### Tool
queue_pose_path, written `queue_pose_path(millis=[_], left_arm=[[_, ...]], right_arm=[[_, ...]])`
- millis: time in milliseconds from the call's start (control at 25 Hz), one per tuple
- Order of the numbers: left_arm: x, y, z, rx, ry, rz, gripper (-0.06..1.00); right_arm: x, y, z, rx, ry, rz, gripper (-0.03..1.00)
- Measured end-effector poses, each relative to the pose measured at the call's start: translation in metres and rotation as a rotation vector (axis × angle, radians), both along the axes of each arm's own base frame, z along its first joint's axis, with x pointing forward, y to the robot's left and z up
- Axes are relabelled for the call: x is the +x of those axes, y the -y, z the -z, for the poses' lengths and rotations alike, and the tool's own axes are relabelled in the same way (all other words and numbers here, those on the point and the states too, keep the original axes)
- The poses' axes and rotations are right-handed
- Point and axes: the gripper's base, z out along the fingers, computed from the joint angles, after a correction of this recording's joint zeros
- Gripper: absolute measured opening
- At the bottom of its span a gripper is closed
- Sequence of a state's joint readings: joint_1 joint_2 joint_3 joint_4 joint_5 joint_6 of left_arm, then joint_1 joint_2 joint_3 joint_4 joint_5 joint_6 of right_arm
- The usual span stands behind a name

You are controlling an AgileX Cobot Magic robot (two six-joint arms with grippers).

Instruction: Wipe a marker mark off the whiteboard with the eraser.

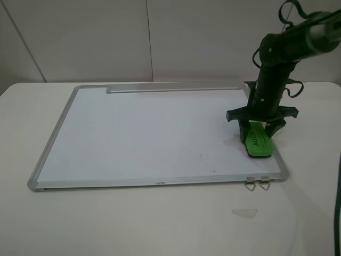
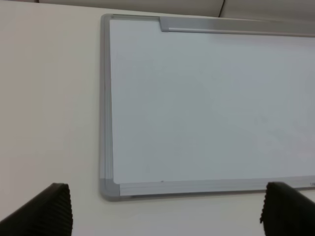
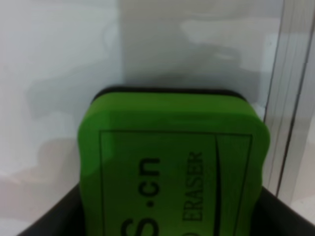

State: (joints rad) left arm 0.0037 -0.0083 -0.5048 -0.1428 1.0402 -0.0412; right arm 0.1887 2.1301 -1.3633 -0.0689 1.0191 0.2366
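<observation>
Right gripper [image 1: 259, 128] was clamped tight on the eraser [image 1: 259, 141], felt down at the whiteboard [image 1: 133, 133] near-right corner; grasp looked done, so next I judged a release of the eraser right there.

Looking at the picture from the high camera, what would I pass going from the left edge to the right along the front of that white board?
Left front corner cap → the board's small printed label → faint dark specks → two metal clips, with the green eraser in the right gripper just behind them.
</observation>
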Motion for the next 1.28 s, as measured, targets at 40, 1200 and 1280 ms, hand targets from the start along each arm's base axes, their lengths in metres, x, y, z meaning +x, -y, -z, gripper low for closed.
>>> queue_pose_path(millis=[40,1200,1280], left_arm=[[0.0,0.0,0.0,0.0,0.0,0.0,0.78],[0.0,0.0,0.0,0.0,0.0,0.0,0.78],[0.0,0.0,0.0,0.0,0.0,0.0,0.78]], right_arm=[[0.0,-0.001,-0.001,0.0,0.001,-0.002,0.62],[-0.251,0.04,-0.198,0.122,0.508,-0.104,0.77],[-0.279,0.047,-0.202,0.13,0.606,-0.143,0.77]])
